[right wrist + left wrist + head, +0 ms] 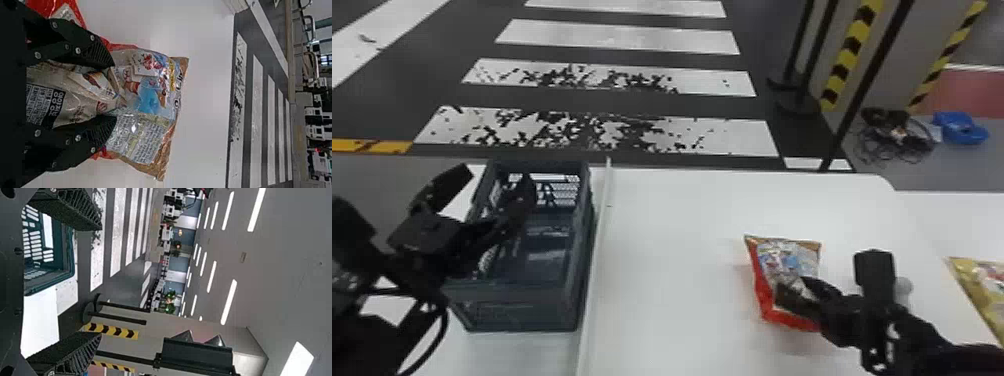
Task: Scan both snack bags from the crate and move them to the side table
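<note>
1. Gripping the red snack bag (784,257), the right gripper (794,290) stands near and to the right over the white table (672,225) in the head view. Farther right, at the edge, lies the yellow snack bag (984,290), apparently on the side table (947,215). The left gripper (496,176) hangs over the crate (517,310), on the left. Both bags are out of the crate, so that part looks done; one seems delivered, the other is partway across. Whether either has been scanned cannot be told.

2. In the left wrist view, the left gripper's jaws stand wide apart with nothing between them, and the crate's slatted wall lies just beyond. That arm seems to have no share in the step in hand.

3. In the right wrist view, the right gripper's jaws are clamped on the red snack bag, its wrapper creased and bunched between them. Whether the bag touches the table is unclear. What is left, by this reading, is any scan it still needs, then the carry right and a release beside the yellow snack bag.
</note>
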### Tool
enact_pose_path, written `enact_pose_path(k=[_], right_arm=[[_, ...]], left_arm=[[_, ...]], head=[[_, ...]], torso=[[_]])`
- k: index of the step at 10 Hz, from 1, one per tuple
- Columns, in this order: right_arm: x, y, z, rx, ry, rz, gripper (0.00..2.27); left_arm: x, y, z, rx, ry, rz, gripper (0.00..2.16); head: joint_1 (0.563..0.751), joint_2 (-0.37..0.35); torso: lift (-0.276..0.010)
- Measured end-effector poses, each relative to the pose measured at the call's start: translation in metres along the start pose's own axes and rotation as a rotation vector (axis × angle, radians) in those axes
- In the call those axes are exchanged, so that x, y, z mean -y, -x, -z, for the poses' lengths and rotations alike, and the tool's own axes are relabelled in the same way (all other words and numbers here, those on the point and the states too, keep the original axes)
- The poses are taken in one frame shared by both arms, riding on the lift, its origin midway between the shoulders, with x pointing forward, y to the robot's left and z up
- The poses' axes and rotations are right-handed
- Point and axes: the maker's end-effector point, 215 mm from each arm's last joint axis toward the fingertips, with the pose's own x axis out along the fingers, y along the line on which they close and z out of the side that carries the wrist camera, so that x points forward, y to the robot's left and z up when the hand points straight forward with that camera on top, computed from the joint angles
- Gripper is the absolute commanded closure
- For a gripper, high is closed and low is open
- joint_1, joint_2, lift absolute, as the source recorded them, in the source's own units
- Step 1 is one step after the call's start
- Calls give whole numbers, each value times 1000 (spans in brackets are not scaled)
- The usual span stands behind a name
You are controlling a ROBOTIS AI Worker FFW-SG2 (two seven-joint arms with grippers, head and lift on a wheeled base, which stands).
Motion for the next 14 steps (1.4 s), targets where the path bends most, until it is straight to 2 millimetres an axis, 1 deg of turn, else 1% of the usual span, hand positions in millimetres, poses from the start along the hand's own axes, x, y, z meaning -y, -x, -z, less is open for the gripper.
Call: enact_pose_path(k=[2,3,4,5,6,7,8,9,10,11,12,13,14], right_arm=[[4,10,-9,31,10,18,2233],[4,19,-16,50,24,20,2233],[6,34,-31,80,43,24,2236],[16,54,-53,113,56,38,2236],[34,76,-75,145,67,71,2236],[60,93,-93,162,92,129,2236],[90,100,-99,158,120,184,2236],[123,100,-93,126,153,251,2236],[151,95,-80,83,185,309,2236],[178,92,-72,54,202,362,2236],[206,94,-71,37,204,414,2236],[232,97,-77,32,192,452,2236],[257,104,-87,41,165,484,2236]], left_arm=[[0,1,1,0,2,-1,36],[0,1,2,-2,3,-1,36],[0,2,3,-4,4,-1,36],[1,4,5,-6,4,-1,36],[1,5,6,-9,5,-2,36],[3,6,9,-13,6,1,36],[4,6,11,-15,7,4,36],[4,7,13,-18,6,4,36],[3,8,16,-23,4,0,36],[2,9,19,-29,1,-2,36],[2,9,20,-32,0,-4,36],[1,10,22,-35,1,-6,36],[0,10,25,-36,4,-10,36]], head=[[695,-77],[695,-80],[695,-83],[695,-94],[695,-120],[695,-156],[695,-173],[695,-216],[695,-252],[695,-280],[695,-307],[695,-319],[695,-345]], torso=[[-95],[-95],[-95],[-95],[-95],[-95],[-95],[-95],[-95],[-95],[-95],[-95],[-95]])
